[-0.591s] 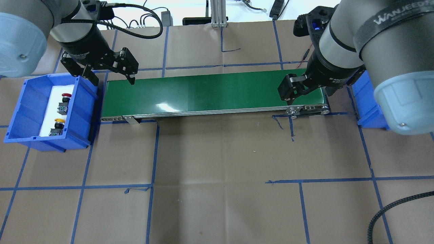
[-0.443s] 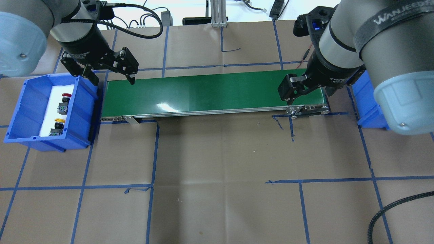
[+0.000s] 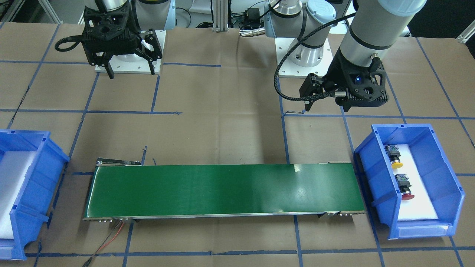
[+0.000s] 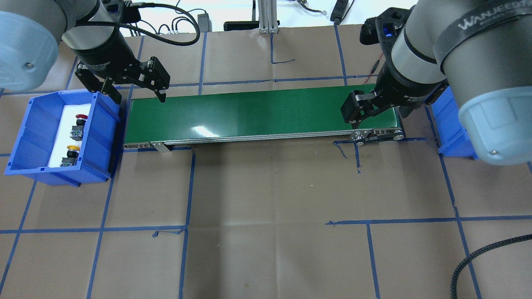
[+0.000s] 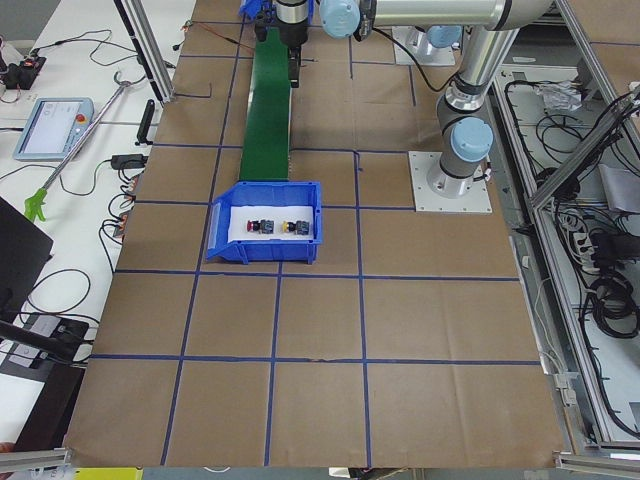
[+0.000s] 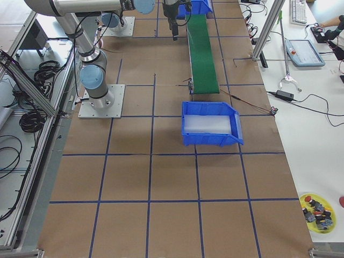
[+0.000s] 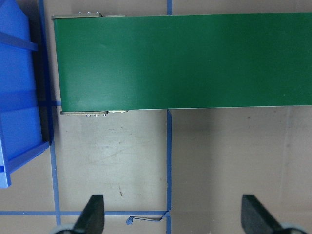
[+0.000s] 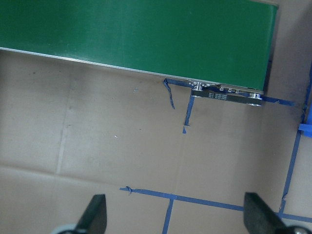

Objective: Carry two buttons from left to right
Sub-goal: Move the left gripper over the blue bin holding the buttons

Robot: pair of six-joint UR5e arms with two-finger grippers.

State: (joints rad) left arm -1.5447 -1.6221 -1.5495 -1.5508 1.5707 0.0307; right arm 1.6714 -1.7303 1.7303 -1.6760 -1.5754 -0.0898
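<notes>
Two buttons lie on white foam in the blue bin [image 4: 25,124] at my left: a red-capped button [image 4: 81,117] and a yellow-capped button [image 4: 73,148]. The front-facing view shows the same red button [image 3: 407,196], yellow button [image 3: 396,163] and bin [image 3: 374,178]. My left gripper [image 4: 139,99] hangs open and empty above the green conveyor's left end, just right of the bin. From its wrist view the left gripper [image 7: 173,217] has wide-spread fingers with bare paper between them. Open and empty too, my right gripper [image 4: 378,118] hovers over the conveyor's right end.
A green conveyor belt [image 4: 262,112] runs between the two bins. A second blue bin [image 3: 37,178] with bare white foam stands at the right end. Brown paper with blue tape lines covers the table. A yellow dish [image 6: 317,209] with several spare buttons sits off to one side.
My left gripper has not moved. The right arm and both buttons have not moved.
</notes>
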